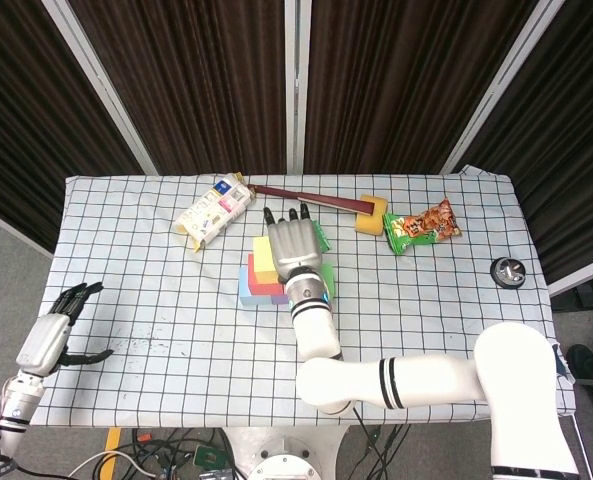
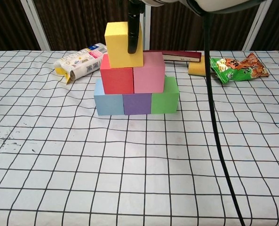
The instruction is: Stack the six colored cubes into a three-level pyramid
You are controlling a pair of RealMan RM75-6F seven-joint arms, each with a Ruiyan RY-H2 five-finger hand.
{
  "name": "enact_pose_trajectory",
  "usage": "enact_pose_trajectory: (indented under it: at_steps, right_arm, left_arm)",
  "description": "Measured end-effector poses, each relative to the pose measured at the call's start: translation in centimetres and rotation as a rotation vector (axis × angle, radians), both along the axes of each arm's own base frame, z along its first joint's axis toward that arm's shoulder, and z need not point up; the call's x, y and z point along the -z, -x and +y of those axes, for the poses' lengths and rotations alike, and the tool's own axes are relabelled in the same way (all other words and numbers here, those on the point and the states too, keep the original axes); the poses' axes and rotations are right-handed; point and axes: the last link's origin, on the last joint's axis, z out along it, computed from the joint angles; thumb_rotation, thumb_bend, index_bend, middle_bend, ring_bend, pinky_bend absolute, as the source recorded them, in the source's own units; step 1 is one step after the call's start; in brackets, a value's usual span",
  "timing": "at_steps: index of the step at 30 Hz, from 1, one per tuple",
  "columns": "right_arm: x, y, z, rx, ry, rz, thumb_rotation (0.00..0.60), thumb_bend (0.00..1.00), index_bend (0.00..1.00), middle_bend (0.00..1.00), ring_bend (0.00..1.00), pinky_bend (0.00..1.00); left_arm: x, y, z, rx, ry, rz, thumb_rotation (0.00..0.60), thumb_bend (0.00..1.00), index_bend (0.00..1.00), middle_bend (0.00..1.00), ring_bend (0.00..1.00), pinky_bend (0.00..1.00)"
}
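— What did the head view show?

— The right hand [image 1: 294,248] lay over the cube stack, back upward, fingers pointing toward the far edge of the checked tablecloth [image 1: 156,300]. Just left of it and partly beneath it peeked the yellow cube [image 1: 262,258], with the red cube [image 1: 250,275] and the light blue cube [image 1: 246,290] showing further left; a strip of the green cube [image 1: 327,278] showed at its right. Whether it gripped the yellow cube I could not tell from above. Beyond its fingertips lay a dark red stick [image 1: 306,199] ending in a yellow sponge block [image 1: 372,214], a white snack pack [image 1: 211,212] off to its left, and a green and orange snack bag [image 1: 423,226] to its right. A small black round object [image 1: 507,271] sat far right. The left hand [image 1: 56,335] hung well apart at the table's near left corner, holding nothing, fingers spread.

— And the chest view?

— One dark finger [image 2: 133,28] of the right hand ran down the front face of the yellow cube [image 2: 123,44], touching it. That cube topped the pyramid, resting on the red cube [image 2: 116,80] and the pink cube [image 2: 149,73]. Below stood the light blue cube [image 2: 108,103], a purple cube [image 2: 137,104] and the green cube [image 2: 165,96]. A black cable [image 2: 217,141] dropped to the right of the finger.
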Motion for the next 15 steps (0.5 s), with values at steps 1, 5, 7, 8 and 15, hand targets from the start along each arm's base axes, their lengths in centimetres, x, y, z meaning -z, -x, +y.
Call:
enact_pose_trajectory:
  at_steps: [1,5,7,8,15]
  right_arm:
    - [-0.04,0.07,-0.04,0.0,0.001,0.0,0.6,0.05,0.0,0.34,0.1,0.0]
    - [-0.12,0.18,-0.11,-0.002,0.005,0.0,0.6,0.05,0.0,0.36,0.1,0.0]
    - [-0.17,0.24,-0.16,-0.002,0.008,-0.004,0.6,0.05,0.0,0.38,0.1,0.0]
    - [-0.19,0.26,-0.18,-0.002,0.01,-0.005,0.6,0.05,0.0,0.39,0.1,0.0]
    - [-0.33,0.4,-0.18,-0.005,0.016,-0.018,0.6,0.06,0.0,0.43,0.1,0.0]
  left_arm:
    - [0.02,-0.01,0.0,0.0,0.001,0.0,0.6,0.0,0.06,0.11,0.02,0.07]
    - [0.03,-0.05,0.03,0.0,0.002,0.001,0.6,0.0,0.06,0.11,0.02,0.07]
    - [0.01,-0.07,0.03,0.0,0.002,0.001,0.6,0.0,0.06,0.11,0.02,0.07]
    - [0.01,-0.07,0.03,0.0,0.002,0.0,0.6,0.0,0.06,0.11,0.02,0.07]
    - [0.01,-0.15,0.08,0.002,0.005,-0.002,0.6,0.0,0.06,0.11,0.02,0.07]
